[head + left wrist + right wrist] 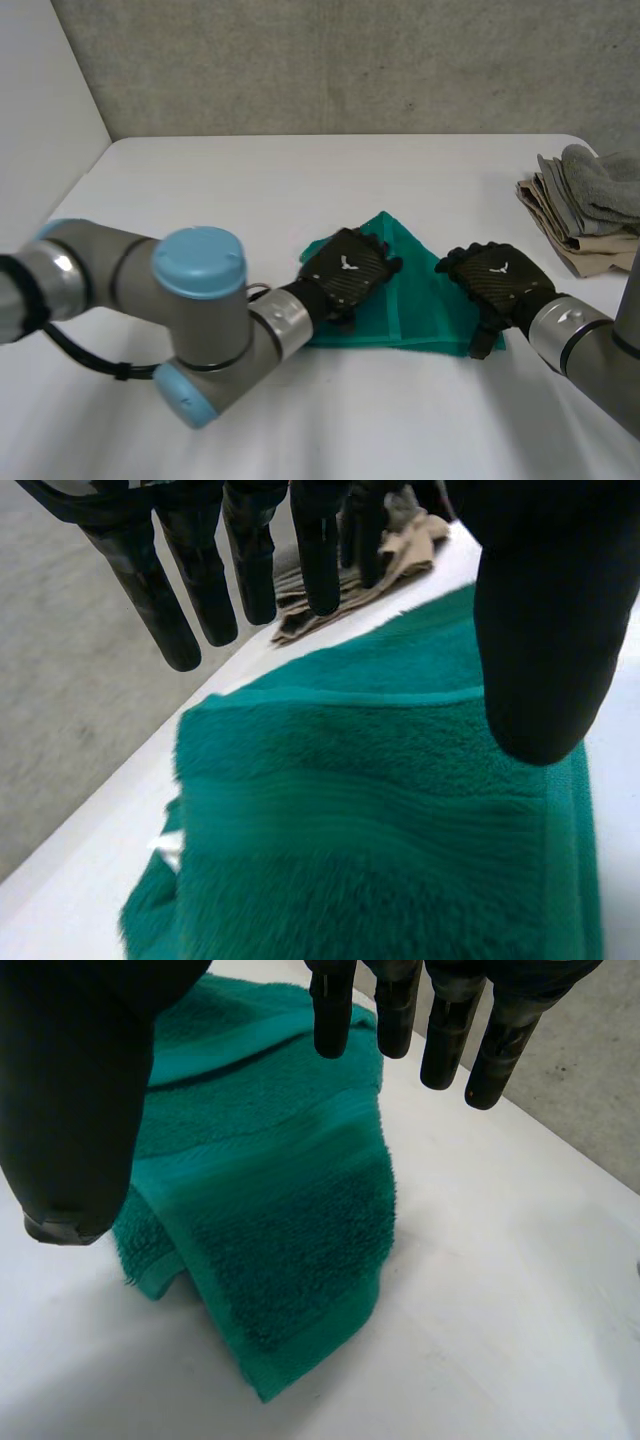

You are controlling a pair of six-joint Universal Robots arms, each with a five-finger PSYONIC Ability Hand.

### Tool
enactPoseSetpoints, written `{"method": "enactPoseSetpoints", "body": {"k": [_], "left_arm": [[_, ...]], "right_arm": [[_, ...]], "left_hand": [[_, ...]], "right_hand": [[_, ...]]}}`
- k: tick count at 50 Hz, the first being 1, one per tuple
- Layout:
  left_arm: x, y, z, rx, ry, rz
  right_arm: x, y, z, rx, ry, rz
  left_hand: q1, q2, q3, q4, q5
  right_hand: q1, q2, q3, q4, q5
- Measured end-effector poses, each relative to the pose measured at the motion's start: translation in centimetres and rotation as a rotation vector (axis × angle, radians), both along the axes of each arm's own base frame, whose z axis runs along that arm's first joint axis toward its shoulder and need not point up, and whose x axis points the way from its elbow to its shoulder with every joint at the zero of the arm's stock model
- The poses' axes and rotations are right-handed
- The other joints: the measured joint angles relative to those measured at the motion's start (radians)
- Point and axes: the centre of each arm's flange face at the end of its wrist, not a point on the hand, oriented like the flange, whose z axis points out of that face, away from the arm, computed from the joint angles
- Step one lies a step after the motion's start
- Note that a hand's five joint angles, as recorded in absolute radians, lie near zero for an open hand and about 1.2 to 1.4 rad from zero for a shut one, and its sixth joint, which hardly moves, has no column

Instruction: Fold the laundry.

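Towel (410, 300), green and part-folded, lies mid-frame with its long axis running left to right, my left hand (345, 270) over its left half and my right hand (495, 280) over its right end, both straight-fingered, holding nothing.

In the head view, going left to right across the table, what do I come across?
Left arm's light-blue cap → left hand → right hand → stack of folded cloths. The green towel lies beneath both hands, so it has no single place in the order.
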Motion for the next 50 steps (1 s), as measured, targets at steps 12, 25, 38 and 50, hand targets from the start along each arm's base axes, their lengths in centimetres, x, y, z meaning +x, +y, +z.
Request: {"method": "enactPoseSetpoints", "body": {"k": [12, 25, 38, 50], "left_arm": [[-3.0, -1.4, -3.2, -0.114, -0.056, -0.029], [-3.3, -3.5, -2.3, -0.218, -0.070, 0.088], [-0.5, -4.0, 7.4, -0.318, 0.118, 0.312], [3.8, -4.2, 14.1, -0.229, 0.272, 0.400]], "right_arm": [[0.3, 0.1, -1.7, -0.017, 0.009, 0.014], [0.3, -0.2, -2.2, -0.011, 0.030, 0.009], [0.2, -1.0, -1.4, -0.009, -0.033, -0.034], [0.6, -2.2, -0.2, -0.009, -0.119, -0.067]], "left_hand": [[0.239, 0.219, 0.215, 0.217, 0.210], [0.761, 0.803, 0.798, 0.808, 0.750], [0.761, 0.804, 0.799, 0.808, 0.750], [0.761, 0.807, 0.804, 0.808, 0.750]], "right_hand": [[0.000, 0.000, 0.000, 0.000, 0.000], [0.000, 0.000, 0.000, 0.000, 0.000], [0.000, 0.000, 0.000, 0.000, 0.000], [0.000, 0.000, 0.000, 0.000, 0.000]]}}
